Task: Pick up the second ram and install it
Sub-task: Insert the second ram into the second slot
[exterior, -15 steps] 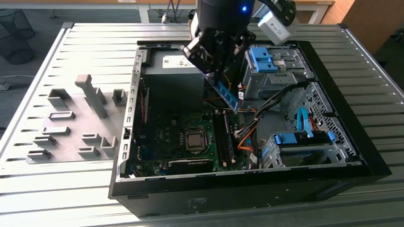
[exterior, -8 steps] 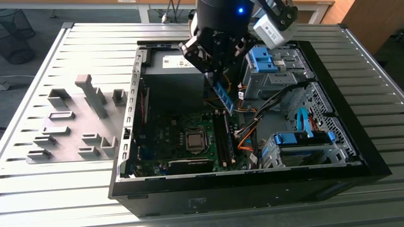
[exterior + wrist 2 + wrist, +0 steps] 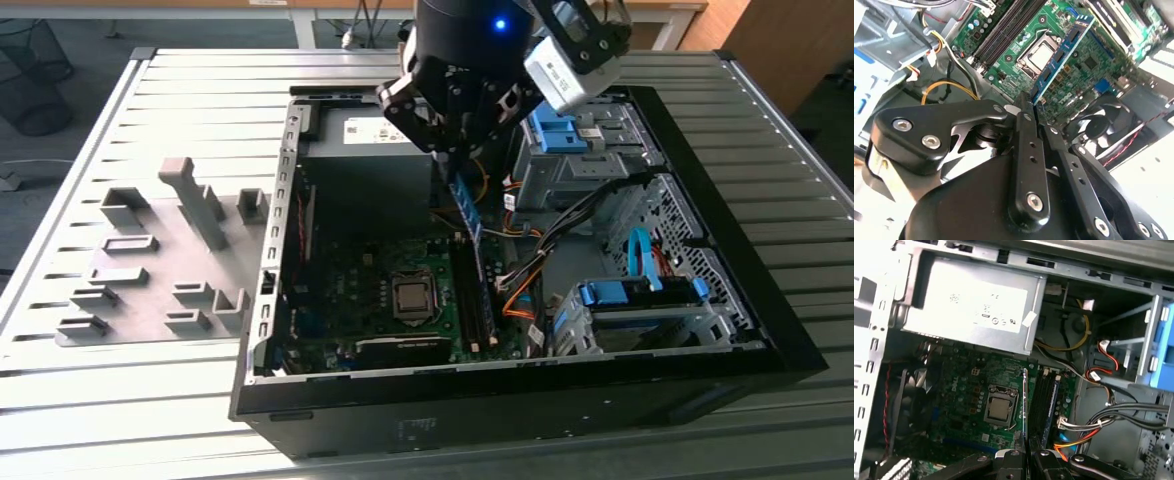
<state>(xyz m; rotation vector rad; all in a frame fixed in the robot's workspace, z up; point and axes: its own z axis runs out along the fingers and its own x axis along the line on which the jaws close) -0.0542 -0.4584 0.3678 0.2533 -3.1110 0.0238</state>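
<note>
My gripper [image 3: 451, 160] hangs over the open computer case [image 3: 747, 330], shut on the upper end of the second ram [image 3: 465, 208]. The stick is blue-green with dark chips and points down toward the motherboard. In the second wrist view the second ram [image 3: 1064, 50] reaches out from the gripper [image 3: 1029, 102] above the board, apart from it. In the first wrist view I see the second ram [image 3: 1025, 400] edge-on, rising from the gripper [image 3: 1026, 454], just beside the long black slots [image 3: 1042, 400]. These slots [image 3: 470, 300] lie below the stick, to the right of the processor socket [image 3: 411, 296].
A power supply [image 3: 380, 130] sits at the case's far end. Drive cages with blue clips [image 3: 627, 295] and bundled cables [image 3: 527, 290] crowd the exterior view's right. A fan [image 3: 1109, 120] is mounted by the board. A grey fixture plate [image 3: 160, 260] lies on the table left of the case.
</note>
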